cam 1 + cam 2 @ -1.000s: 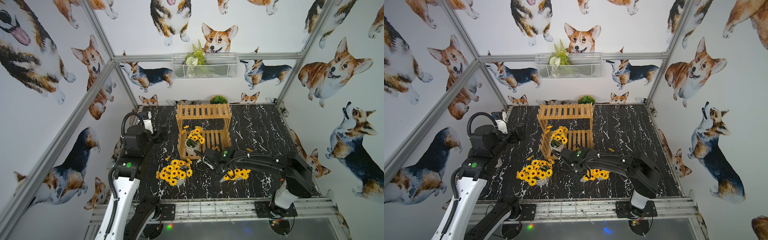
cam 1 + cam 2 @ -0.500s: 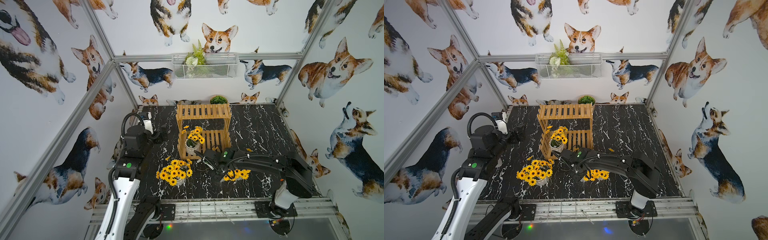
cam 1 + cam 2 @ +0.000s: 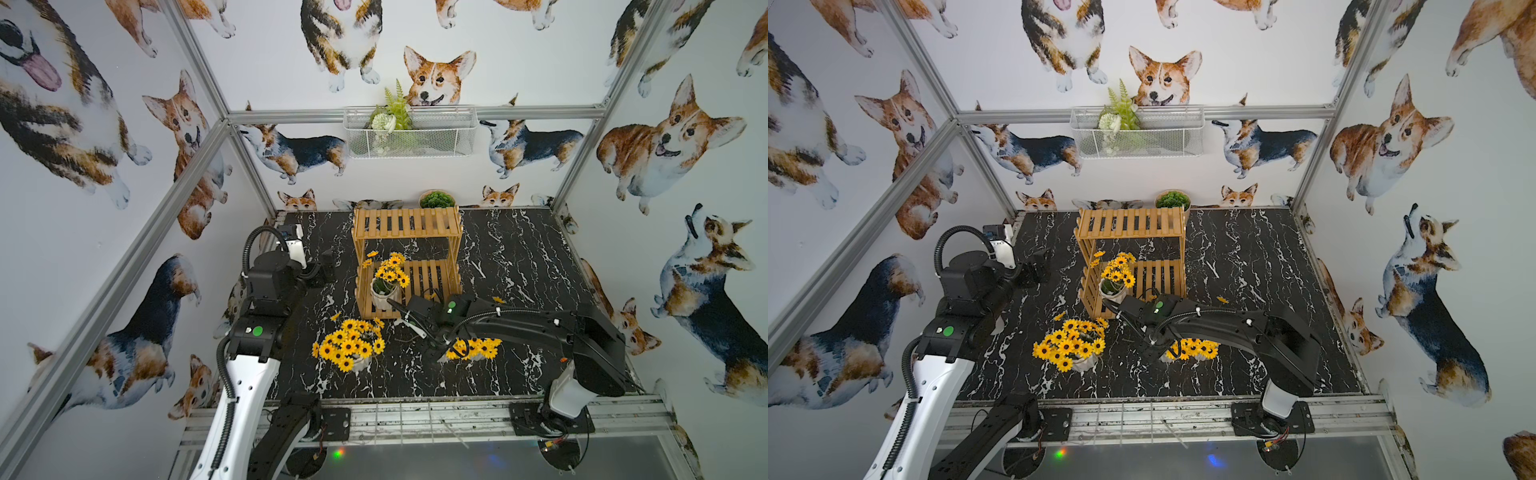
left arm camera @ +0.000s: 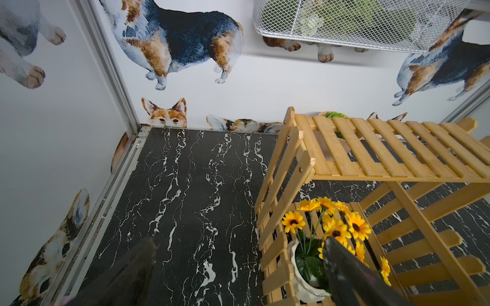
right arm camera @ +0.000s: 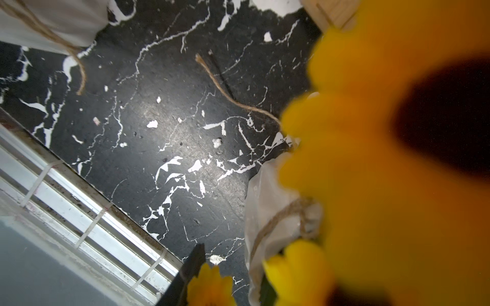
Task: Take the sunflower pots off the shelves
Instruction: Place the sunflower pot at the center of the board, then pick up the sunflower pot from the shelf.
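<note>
Right gripper is seen partly opened over a sunflower pot at lower centre. One finger is clear of its wall, so it looks freshly let go, and nothing's been shifted since a second back. That one and a second pot are parked on the surface. A third pot is still left on the shelves, lower tier, mid-frame. Left gripper is held wide open just left of it, side post in between.

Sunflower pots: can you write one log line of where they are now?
shelves: one sunflower pot on lower tier | table: left bunch, right bunch | left gripper: jaws open, empty | right gripper: by right bunch
</note>
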Robot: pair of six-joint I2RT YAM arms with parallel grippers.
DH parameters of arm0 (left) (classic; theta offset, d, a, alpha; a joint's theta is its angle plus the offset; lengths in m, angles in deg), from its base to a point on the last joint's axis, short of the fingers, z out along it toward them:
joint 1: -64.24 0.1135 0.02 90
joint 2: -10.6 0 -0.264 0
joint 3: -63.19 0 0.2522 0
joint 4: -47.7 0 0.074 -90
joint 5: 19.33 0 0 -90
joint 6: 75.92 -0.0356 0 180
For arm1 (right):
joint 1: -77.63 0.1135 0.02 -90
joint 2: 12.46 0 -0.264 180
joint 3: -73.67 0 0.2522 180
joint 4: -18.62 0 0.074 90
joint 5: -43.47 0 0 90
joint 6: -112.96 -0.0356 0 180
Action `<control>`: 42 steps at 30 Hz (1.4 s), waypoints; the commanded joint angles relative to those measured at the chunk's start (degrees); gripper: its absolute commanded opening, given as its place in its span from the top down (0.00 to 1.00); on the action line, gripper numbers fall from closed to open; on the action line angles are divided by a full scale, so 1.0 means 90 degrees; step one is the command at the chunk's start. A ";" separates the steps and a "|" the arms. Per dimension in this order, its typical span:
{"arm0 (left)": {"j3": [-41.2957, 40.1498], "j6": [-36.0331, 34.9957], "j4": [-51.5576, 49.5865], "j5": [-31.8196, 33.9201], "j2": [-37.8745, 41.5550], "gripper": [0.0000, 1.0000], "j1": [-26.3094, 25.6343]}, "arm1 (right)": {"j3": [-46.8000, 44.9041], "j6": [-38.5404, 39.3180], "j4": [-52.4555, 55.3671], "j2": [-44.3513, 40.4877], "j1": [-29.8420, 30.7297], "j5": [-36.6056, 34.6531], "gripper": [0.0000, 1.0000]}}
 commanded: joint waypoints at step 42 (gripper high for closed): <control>0.0126 0.0091 0.0328 -0.0466 -0.0085 0.00 0.0101 | 0.3389 0.1269 0.0948 0.0777 -0.0632 0.1326 0.32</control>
